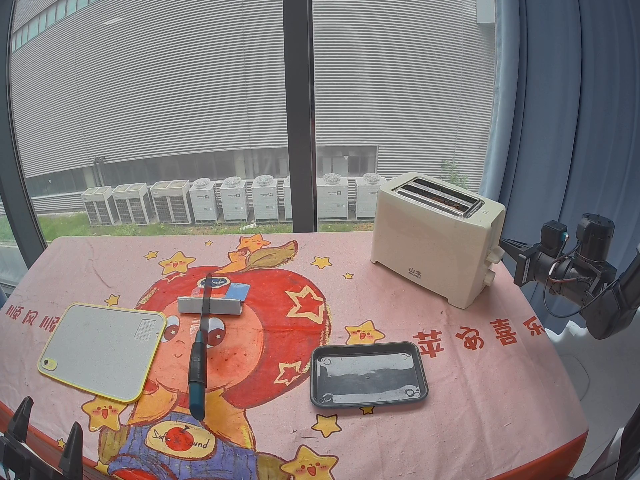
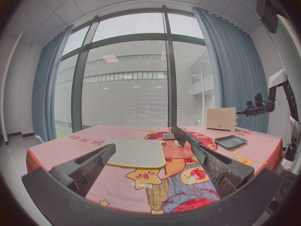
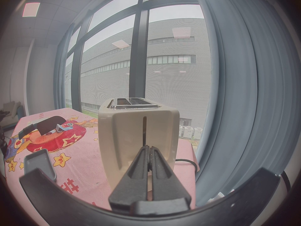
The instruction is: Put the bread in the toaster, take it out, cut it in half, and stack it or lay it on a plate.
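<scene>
The toaster stands far right on the tabletop, its lever end facing the right claw, which is pinched closed just beside it. A black plate lies nearer. The knife and cutting board lie leftward, near the wide-spread left claw.

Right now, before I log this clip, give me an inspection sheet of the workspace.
Surface: pink cartoon cloth, flat.
Job's things: toaster far right; black tray nearer, mid-right; cutting board near left; knife mid-table, blade on white rest.
Clutter: small blue item behind the rest.
Grippers: left gripper open, near left table edge; right gripper shut, at toaster's lever end.
Cables: cord at toaster's base.
Surroundings: window, blue curtain.
</scene>
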Controlling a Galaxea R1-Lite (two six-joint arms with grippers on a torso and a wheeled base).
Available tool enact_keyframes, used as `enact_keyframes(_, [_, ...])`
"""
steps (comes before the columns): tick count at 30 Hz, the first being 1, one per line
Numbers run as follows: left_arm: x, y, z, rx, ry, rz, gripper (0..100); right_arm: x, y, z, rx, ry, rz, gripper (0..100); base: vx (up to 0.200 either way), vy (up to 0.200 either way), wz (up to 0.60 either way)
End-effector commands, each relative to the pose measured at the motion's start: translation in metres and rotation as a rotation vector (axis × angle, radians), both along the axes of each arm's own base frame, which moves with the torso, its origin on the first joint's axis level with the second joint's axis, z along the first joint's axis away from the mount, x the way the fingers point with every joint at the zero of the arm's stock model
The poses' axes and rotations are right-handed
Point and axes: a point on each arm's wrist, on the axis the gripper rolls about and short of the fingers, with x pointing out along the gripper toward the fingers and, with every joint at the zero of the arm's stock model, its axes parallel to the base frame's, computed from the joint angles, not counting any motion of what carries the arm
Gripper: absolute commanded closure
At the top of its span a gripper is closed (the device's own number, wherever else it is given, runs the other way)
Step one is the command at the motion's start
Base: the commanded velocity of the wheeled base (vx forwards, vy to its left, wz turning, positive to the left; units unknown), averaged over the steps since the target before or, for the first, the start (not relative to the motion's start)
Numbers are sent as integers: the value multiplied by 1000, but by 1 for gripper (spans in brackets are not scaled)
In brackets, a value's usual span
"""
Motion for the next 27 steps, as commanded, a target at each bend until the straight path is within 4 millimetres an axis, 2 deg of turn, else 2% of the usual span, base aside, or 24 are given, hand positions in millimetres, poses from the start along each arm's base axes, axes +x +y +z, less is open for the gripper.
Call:
enact_keyframes(1, [0, 0, -5, 0, 3, 0, 0, -4, 0, 7, 0, -20, -1, 100, 0, 0, 0])
enact_keyframes(19, [0, 0, -5, -1, 3, 0, 0, -21, -2, 31, 0, -84, -3, 100, 0, 0, 0])
enact_keyframes(27, [0, 0, -5, 0, 3, 0, 0, -40, -3, 49, -6, -61, -7, 100, 0, 0, 0])
